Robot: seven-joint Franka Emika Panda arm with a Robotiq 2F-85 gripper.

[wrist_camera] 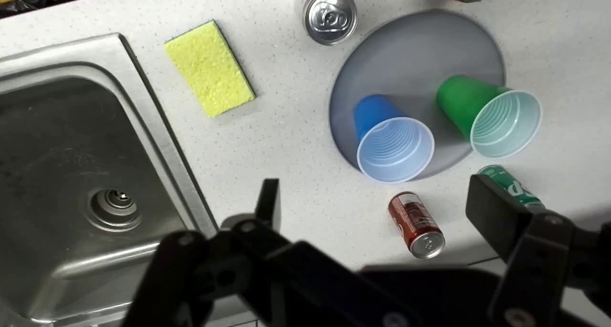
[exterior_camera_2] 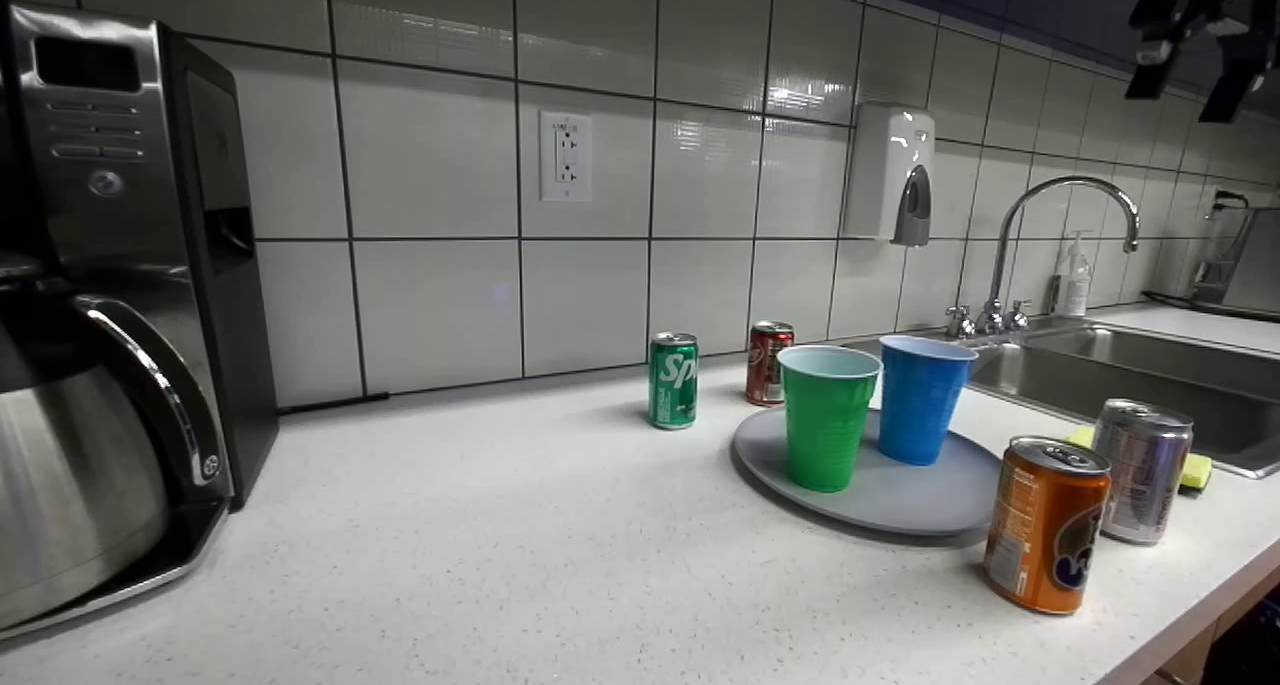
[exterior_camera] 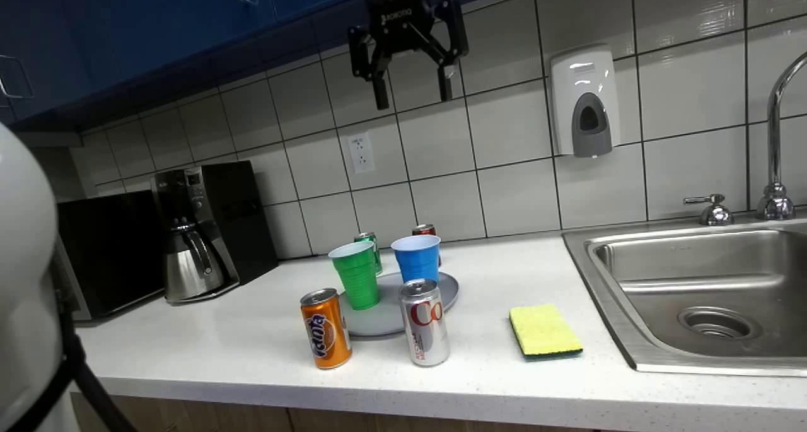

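My gripper point(exterior_camera: 413, 94) hangs open high above the counter, nothing between its fingers; its tips also show at the top right of an exterior view point(exterior_camera_2: 1185, 90). On a grey plate point(exterior_camera_2: 895, 505) stand a green cup point(exterior_camera_2: 828, 425) and a blue cup point(exterior_camera_2: 922, 405), both upright. An orange Fanta can point(exterior_camera: 326, 331) and a silver can point(exterior_camera: 425, 328) stand at the plate's front. Behind it are a green Sprite can point(exterior_camera_2: 673, 380) and a dark red can point(wrist_camera: 413, 219). In the wrist view one finger partly covers the Sprite can.
A yellow sponge point(exterior_camera: 545, 331) lies between the silver can and the steel sink point(exterior_camera: 605, 306). The faucet point(exterior_camera: 775, 154) rises behind the sink. A coffee maker point(exterior_camera: 208, 230) stands at the far end, a soap dispenser point(exterior_camera: 585, 101) hangs on the tiled wall, and blue cabinets point(exterior_camera: 157, 28) hang above.
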